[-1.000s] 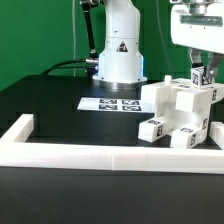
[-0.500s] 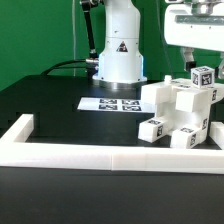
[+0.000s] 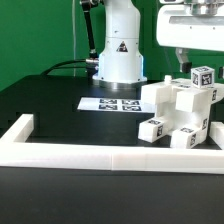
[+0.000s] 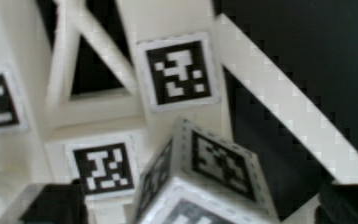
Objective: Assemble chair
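Opened since one second ago: claw [image 3: 190, 58] now clear of top tagged block [image 3: 202, 76], jaws wide apart, holding nothing. Block lies just below me, crowning chair [image 3: 178, 108] at exterior view's right, far side of white border rail [image 3: 110, 160].

This is a robotics lab. A white robot arm base [image 3: 120, 55] marked with a warning triangle stands at the upper middle of the frame on a black tabletop [image 3: 50, 100], in front of a plain green backdrop [image 3: 35, 30]. A black cable [image 3: 62, 68] trails at left. The marker board [image 3: 112, 103] lies at centre, a white border rail [image 3: 100, 160] fences the lower edge, and the chair parts [image 3: 180, 110] at right carry printed square tags.
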You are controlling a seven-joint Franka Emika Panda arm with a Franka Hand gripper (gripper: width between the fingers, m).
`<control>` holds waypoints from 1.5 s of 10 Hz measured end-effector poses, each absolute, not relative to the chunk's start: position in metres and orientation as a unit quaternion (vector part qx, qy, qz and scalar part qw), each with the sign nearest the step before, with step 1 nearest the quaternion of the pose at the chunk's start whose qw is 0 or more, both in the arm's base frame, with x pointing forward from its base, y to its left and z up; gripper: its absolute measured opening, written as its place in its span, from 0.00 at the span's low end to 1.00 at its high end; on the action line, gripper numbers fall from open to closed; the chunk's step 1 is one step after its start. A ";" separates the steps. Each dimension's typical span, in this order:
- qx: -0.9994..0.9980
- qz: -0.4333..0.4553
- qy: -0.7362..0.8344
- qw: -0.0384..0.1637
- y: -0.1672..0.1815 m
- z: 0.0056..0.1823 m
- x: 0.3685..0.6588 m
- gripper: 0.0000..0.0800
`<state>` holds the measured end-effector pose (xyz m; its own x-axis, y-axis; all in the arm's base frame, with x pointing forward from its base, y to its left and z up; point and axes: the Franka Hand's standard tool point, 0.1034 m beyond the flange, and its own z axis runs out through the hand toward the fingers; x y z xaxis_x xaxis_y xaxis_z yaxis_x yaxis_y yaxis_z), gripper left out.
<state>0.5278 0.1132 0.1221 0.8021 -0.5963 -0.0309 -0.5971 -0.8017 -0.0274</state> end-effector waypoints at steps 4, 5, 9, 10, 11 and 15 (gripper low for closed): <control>-0.988 0.006 0.151 0.020 0.113 0.123 0.528 0.81; -0.994 0.005 0.109 0.020 0.113 0.123 0.529 0.81; -1.000 0.002 0.014 0.021 0.109 0.124 0.530 0.81; -1.000 0.003 0.017 0.020 0.107 0.123 0.530 0.81; -1.000 0.003 0.017 0.020 0.108 0.123 0.530 0.67; -1.000 0.003 0.017 0.020 0.107 0.123 0.530 0.36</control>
